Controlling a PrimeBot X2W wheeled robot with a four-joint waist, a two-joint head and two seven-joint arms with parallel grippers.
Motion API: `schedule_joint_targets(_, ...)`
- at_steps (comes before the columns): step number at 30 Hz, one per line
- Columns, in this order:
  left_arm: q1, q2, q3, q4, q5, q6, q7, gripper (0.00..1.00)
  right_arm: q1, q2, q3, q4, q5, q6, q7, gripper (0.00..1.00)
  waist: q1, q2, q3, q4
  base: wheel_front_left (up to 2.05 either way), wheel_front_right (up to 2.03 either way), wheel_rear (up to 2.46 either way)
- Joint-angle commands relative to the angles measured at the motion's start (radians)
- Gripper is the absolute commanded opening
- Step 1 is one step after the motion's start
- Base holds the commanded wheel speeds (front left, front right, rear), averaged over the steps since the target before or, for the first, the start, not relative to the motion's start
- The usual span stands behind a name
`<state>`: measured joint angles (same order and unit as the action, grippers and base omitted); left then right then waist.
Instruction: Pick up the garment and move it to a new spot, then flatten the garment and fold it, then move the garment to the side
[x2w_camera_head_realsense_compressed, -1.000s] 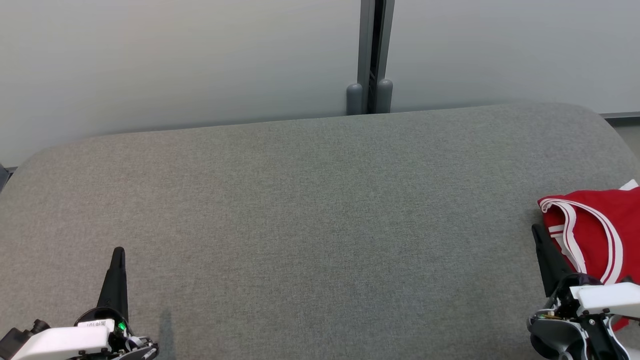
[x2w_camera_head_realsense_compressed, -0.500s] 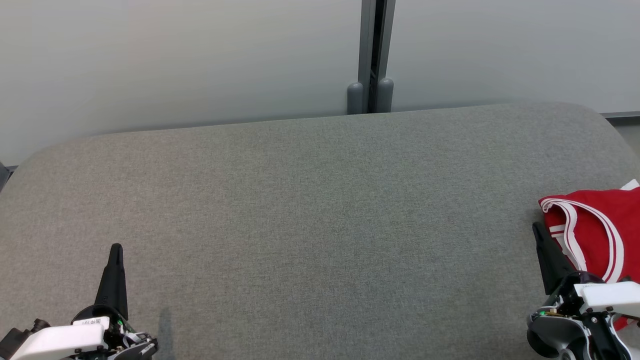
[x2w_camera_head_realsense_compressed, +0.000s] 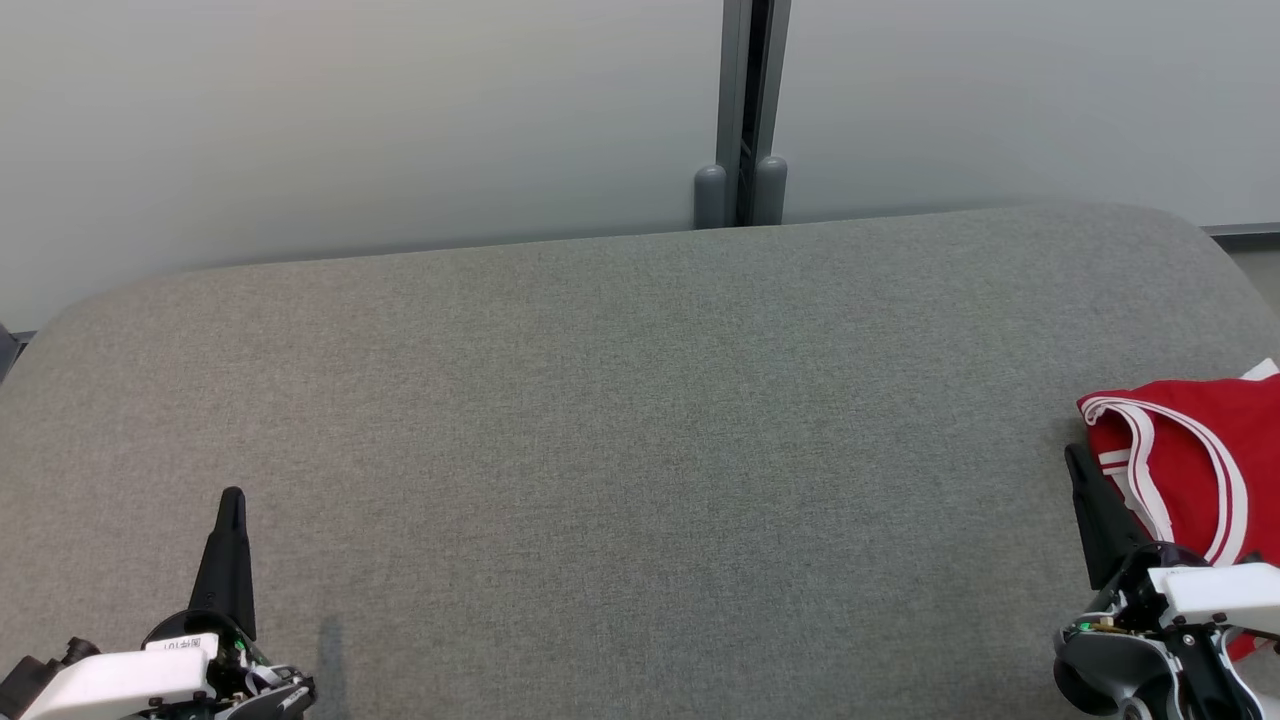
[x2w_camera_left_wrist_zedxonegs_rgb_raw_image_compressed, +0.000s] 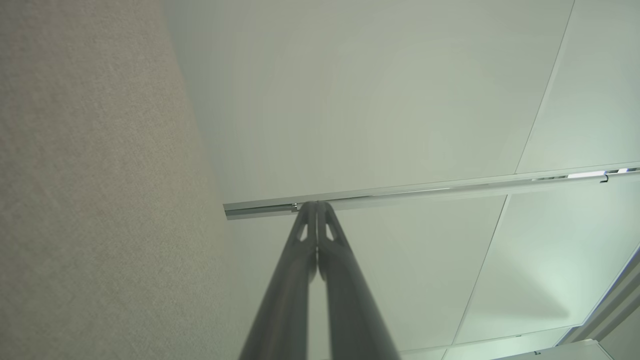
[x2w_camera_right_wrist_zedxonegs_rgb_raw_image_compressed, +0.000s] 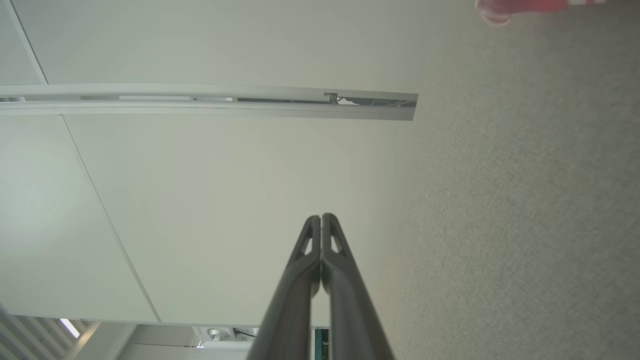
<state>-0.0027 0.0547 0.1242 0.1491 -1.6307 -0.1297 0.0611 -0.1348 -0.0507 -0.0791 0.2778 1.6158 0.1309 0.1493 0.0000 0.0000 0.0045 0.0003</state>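
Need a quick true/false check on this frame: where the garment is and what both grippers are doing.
1. The red garment lies at the right end of the grey padded surface. True.
2. The right gripper is holding the garment. False: its fingers are pressed together on nothing, and it sits just beside the garment's left edge.
3. The left gripper is open. False: it is shut, with its fingers together and nothing between them.
4. The garment has white stripes along its edges. True.
5. The garment is spread flat in the middle of the surface. False: it lies bunched at the right, partly cut off by the head view's edge.
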Motion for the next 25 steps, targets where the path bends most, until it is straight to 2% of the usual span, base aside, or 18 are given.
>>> schedule_joint_targets(1,-0.014,0.003,0.005,0.001,0.000,-0.006,0.002,0.00,-0.011,-0.004,-0.002,0.002,-0.001,0.000,0.003,0.00,0.0000,0.0000,0.000,0.000,0.00,0.00,0.00)
schedule_joint_targets(25,-0.015,0.000,0.009,0.001,0.004,-0.006,0.006,0.00,-0.011,-0.002,-0.003,0.002,-0.003,0.000,0.005,0.00,0.0000,0.0000,0.000,0.000,0.00,0.00,0.00)
